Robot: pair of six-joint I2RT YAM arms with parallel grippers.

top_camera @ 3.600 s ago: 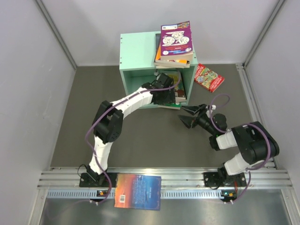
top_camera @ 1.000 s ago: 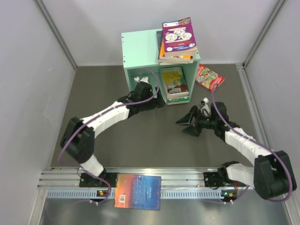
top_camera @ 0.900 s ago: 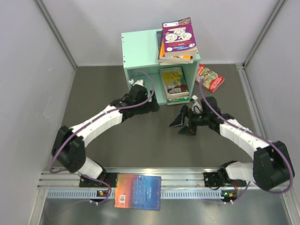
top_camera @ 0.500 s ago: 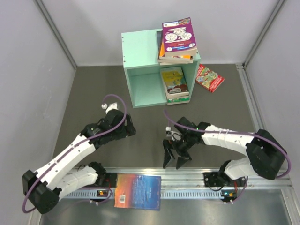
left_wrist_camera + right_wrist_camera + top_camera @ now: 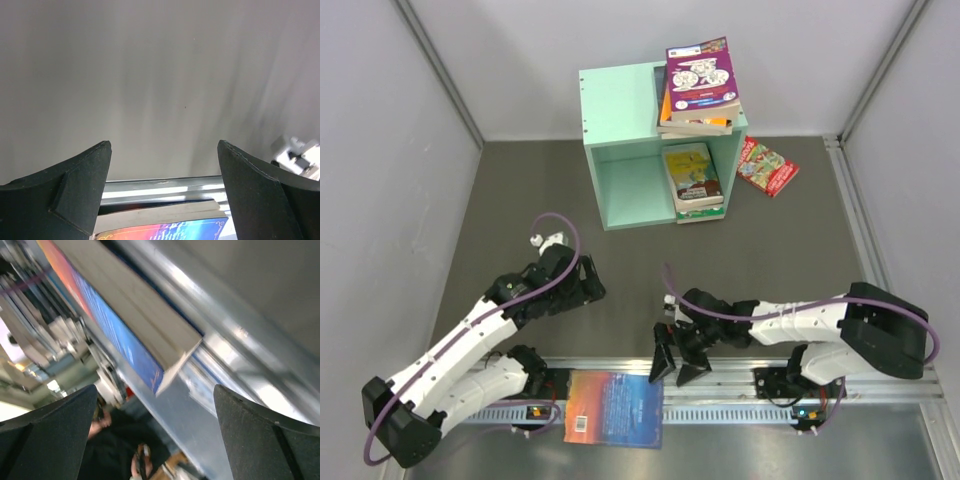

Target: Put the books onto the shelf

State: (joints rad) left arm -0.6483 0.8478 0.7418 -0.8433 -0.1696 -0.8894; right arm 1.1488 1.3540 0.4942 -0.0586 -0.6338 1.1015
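shelf (image 5: 620, 110): mint-green box at the far middle of the worktop (image 5: 510, 190), open front facing near.
inside shelf: a flat stack of books in the right part of the compartment, yellow-cover book (image 5: 691, 174) on top and a green-edged one at the bottom, poking out a little past the front. Can't count the stack.
on shelf roof: a second stack on the right side, purple book (image 5: 698, 78) on top and an orange cover under it, with more below that I can't tell apart.
red book (image 5: 767, 166): flat on the worktop just right of the shelf, outside it.
blue-orange book (image 5: 615, 408): cover up on the metal rail (image 5: 470, 380) at the near edge, between the two arm bases, well apart from the shelf.
right hand (image 5: 674, 372): released, fingers spread wide, low at the near edge beside the right far corner of the blue-orange book. Its wrist view shows that corner and the page edge between the fingers, not gripped. Can't tell whether it touches.
left hand (image 5: 163, 145): released, fingers spread wide with nothing between them, over bare worktop left of centre. The rail and the blue-orange book's edge show at the bottom of its wrist view.
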